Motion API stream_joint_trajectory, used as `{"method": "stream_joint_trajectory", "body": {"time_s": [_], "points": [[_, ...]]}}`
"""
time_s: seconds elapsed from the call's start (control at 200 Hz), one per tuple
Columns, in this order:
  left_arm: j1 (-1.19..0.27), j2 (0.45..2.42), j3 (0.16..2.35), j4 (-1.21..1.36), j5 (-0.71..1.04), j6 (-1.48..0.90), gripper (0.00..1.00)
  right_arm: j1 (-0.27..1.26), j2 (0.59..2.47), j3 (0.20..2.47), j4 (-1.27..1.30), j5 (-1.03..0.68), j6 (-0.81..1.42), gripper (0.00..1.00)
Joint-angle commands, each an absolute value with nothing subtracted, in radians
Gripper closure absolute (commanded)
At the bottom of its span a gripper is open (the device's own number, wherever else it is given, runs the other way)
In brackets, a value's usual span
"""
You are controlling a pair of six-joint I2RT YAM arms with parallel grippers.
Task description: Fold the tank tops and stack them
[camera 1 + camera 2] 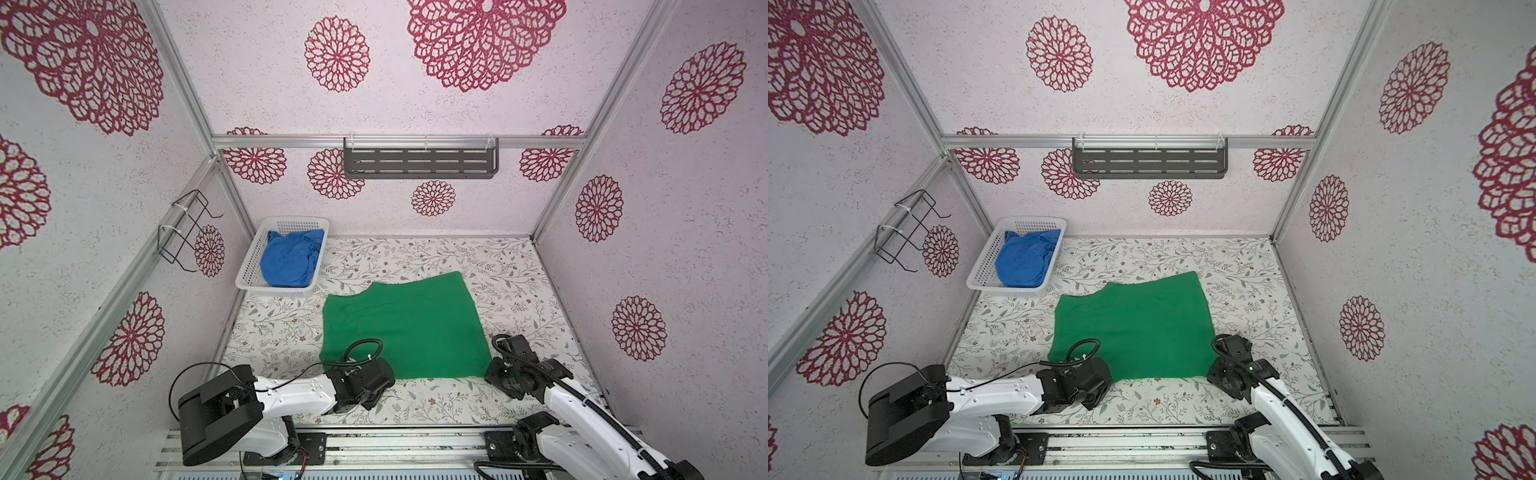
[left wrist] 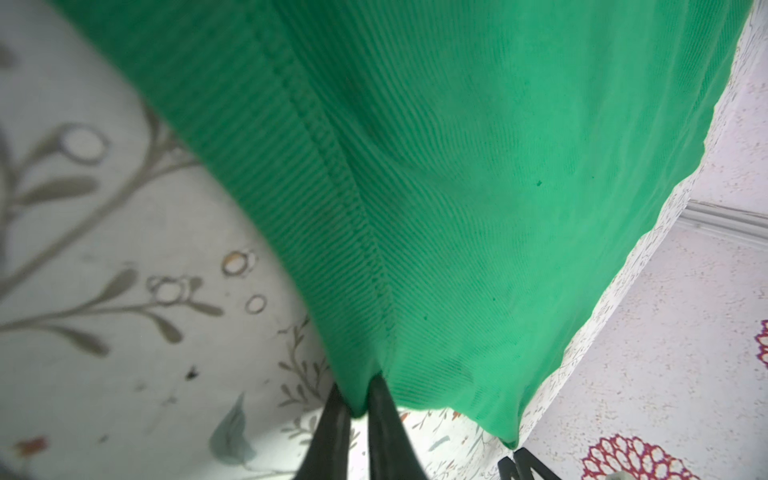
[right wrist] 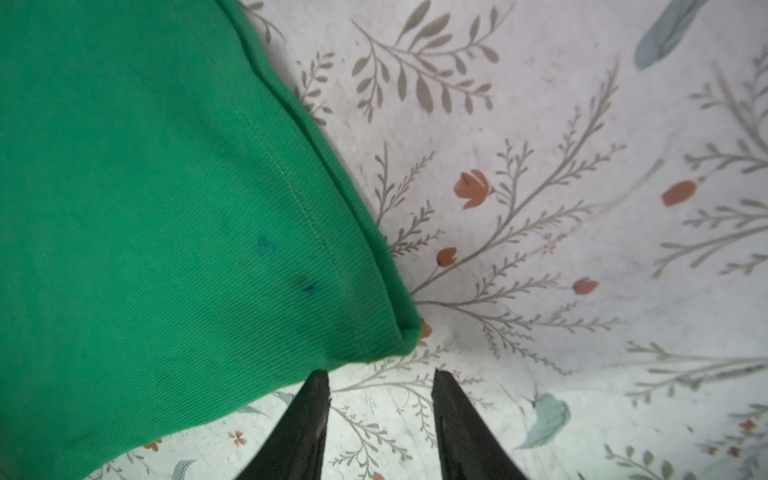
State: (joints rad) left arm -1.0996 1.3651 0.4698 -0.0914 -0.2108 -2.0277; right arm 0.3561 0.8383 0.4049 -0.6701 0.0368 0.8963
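1. Across floral-print tabletop point(image 1: 519, 270), boxed in by white walls point(image 1: 685, 249) stamped with red flower medallions, showed green tank top point(image 1: 403, 324) point(image 1: 1133, 328) spread nearly flat from the middle toward the front edge, in both top views.
2. Found blue tank top point(image 1: 291, 262) crumpled inside white basket point(image 1: 254, 253) at the far-left corner of the tabletop, near the green tank top's far-left corner but not touching it.
3. Framed left arm point(image 1: 291, 392) and right arm point(image 1: 569, 399) reaching in from the metal rail point(image 1: 415, 444) along the front.
4. Caught left gripper point(image 2: 356, 399) partway along the green tank top's near edge, fingers point(image 2: 384, 428) drawn almost together with a fold of green cloth pinched between them; hid those fingertips beneath the black wrist in both top views.
5. Caught right gripper point(image 3: 381, 374) low at the near-right corner, fingers point(image 3: 455, 428) held well apart, bare tabletop alone between them, nothing gripped.
6. Put one right fingertip right at the stitched hem of that corner; could not tell whether touching.
7. Revealed fine ribbing and a stitched seam in the green cloth through both wrist views, plus small dark specks beside the hem in the right wrist view.
8. Recorded dark slotted shelf point(image 1: 419, 160) on the back wall and black wire rack point(image 1: 187, 228) on the left wall.
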Motion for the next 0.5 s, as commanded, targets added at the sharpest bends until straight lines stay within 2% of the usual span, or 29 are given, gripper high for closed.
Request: {"method": "stream_joint_trajectory", "body": {"time_s": [0.0, 0.165, 0.495], "points": [[-1.106, 1.337, 0.457, -0.130, -0.242, -2.039, 0.94, 0.354, 0.852, 0.388, -0.652, 0.074, 0.924, 0.57], [-1.106, 1.315, 0.450, -0.144, -0.247, -2.038, 1.00, 0.354, 0.887, 0.385, -0.621, 0.081, 0.922, 0.62], [-1.108, 1.233, 0.485, -0.339, -0.293, -2.002, 1.00, 0.359, 0.867, 0.386, -0.644, 0.074, 0.913, 1.00]]}}
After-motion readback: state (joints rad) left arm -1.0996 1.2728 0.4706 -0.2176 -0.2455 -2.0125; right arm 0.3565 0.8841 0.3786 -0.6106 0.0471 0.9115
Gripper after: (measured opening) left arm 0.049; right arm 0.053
